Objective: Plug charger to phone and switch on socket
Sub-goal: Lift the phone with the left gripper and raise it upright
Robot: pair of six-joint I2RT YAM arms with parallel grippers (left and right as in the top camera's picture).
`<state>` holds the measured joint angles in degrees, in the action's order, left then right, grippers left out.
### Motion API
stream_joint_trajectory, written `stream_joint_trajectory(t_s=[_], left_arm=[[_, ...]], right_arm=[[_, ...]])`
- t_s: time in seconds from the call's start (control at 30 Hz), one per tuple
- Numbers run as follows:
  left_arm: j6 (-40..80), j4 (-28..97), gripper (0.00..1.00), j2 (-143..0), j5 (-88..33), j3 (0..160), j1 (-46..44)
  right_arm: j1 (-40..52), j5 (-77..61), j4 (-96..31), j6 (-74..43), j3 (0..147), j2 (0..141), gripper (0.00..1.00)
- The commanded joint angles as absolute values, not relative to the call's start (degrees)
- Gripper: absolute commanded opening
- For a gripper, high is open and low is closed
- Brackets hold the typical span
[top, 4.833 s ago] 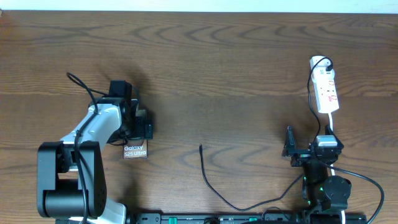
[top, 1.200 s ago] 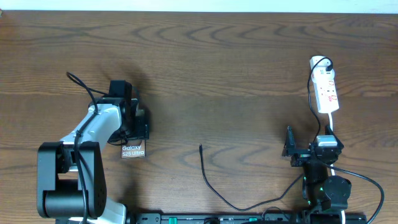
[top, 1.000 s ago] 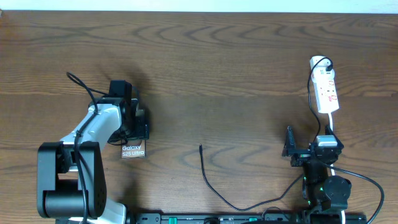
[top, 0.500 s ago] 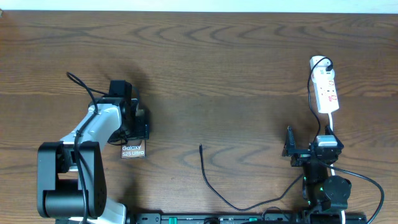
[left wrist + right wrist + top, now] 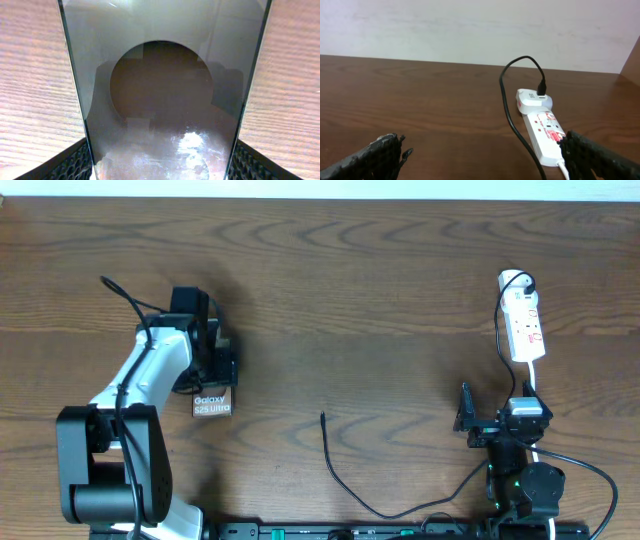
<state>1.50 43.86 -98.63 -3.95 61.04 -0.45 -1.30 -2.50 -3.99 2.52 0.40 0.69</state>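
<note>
While the left claw (image 5: 214, 374) is clenched on the phone (image 5: 212, 404), its fingers (image 5: 75, 161) press against the two long edges of the glass. The glass fills the left wrist view and mirrors a dark round shape. From overhead, the phone sits over the left part of the table (image 5: 350, 280). Its end with the white "Galaxy" lettering sticks out from under the claw toward the near edge. Whether it rests on the wood or hangs just above it I cannot tell.

The right claw (image 5: 482, 152) is released, with its fingers spread wide and nothing between them, at the near right of the table. Ahead of it, apart, lies the power strip (image 5: 524, 325), white with red markings. A white adapter (image 5: 515, 280) is plugged in at its far end. A black lead (image 5: 507, 110) loops up from the adapter and runs back along the strip's left side.

The charger (image 5: 324, 435) lies loose on the wood between the two arms, well apart from the phone. Its narrow tip points away from the near edge, and the cable curves back toward the right arm's base.
</note>
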Motion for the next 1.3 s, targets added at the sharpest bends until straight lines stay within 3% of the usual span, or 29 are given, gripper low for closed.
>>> stream_joint_trajectory(t_s=[0.0, 0.23, 0.5, 0.73, 1.27], left_arm=[[1.61, 44.75, 0.07, -97.03, -3.57, 63.29, -0.36], [1.61, 46.0, 0.07, -95.39, -7.35, 63.35, -0.34], [2.74, 42.63, 0.07, -94.61, -34.63, 63.57, -0.34], [13.96, 34.7, 0.07, -94.61, -58.72, 63.57, -0.34], [48.03, 27.27, 0.07, -94.61, -81.95, 63.57, -0.3]], right_arm=[[-1.45, -2.04, -4.25, 2.17, 0.32, 0.32, 0.99], [-1.45, -2.02, -4.25, 2.17, 0.32, 0.32, 0.99], [-1.45, -2.04, -4.25, 2.17, 0.32, 0.32, 0.99], [-1.45, -2.04, -4.25, 2.17, 0.32, 0.34, 0.99], [-1.45, -2.04, -4.25, 2.17, 0.32, 0.38, 0.99]])
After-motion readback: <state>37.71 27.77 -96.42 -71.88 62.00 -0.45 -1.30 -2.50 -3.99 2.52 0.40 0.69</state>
